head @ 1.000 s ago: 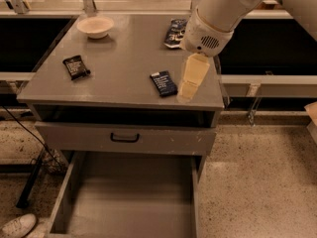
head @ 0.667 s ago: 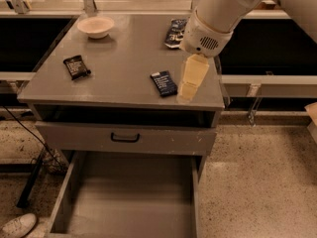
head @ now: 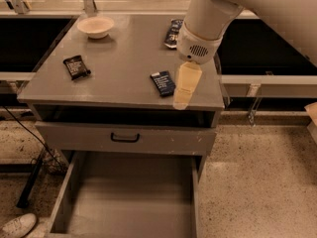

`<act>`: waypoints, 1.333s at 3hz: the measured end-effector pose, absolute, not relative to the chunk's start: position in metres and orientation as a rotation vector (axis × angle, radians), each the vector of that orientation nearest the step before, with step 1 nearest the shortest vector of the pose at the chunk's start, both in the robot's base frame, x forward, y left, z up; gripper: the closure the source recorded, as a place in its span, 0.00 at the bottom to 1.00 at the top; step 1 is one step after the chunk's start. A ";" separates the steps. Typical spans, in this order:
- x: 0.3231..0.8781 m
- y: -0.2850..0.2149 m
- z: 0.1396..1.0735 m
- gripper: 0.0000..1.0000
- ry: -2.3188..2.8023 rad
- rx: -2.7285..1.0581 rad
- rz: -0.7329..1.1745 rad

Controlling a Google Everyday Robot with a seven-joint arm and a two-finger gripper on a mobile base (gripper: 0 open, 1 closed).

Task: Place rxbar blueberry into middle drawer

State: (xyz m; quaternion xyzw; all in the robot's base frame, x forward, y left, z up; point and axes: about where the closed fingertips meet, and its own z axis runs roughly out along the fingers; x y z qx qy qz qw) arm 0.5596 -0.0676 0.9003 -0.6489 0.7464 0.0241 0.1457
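Grey metal fills the 1 camera view: a cabinet top (head: 124, 58) with the pulled-out drawer (head: 129, 202) below it at the near edge, its floor bare. The rxbar (head: 163, 83) lies flat on the top, near the right front corner, in the same spot and at the same angle as 1 second ago. The gripper (head: 184, 88) hangs from the white arm just right of the rxbar, pointing down and slightly to the near left, its tip over the front edge of the top. Since the earlier pictures it has shifted a little lower and to the left, closer to the rxbar, and nothing else has moved. Whether it is open or closed I cannot tell, and it holds nothing that shows. I read this small shift as the last part of the approach: the grasp has not been made, so the whole carry to the drawer is still to do. A black bar (head: 77, 67) sits well apart on the left, a bowl (head: 95, 27) at the far left and a bag (head: 173, 32) at the far right, partly behind the arm. Between top and drawer is a closed drawer front (head: 124, 137) with a black handle.
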 end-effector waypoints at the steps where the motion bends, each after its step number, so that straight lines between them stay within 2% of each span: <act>1: 0.571 -0.062 0.894 0.00 2.146 -1.839 0.096; 3: 0.594 -0.027 0.870 0.00 2.041 -1.866 0.188; 4: 0.594 -0.027 0.869 0.00 2.040 -1.869 0.190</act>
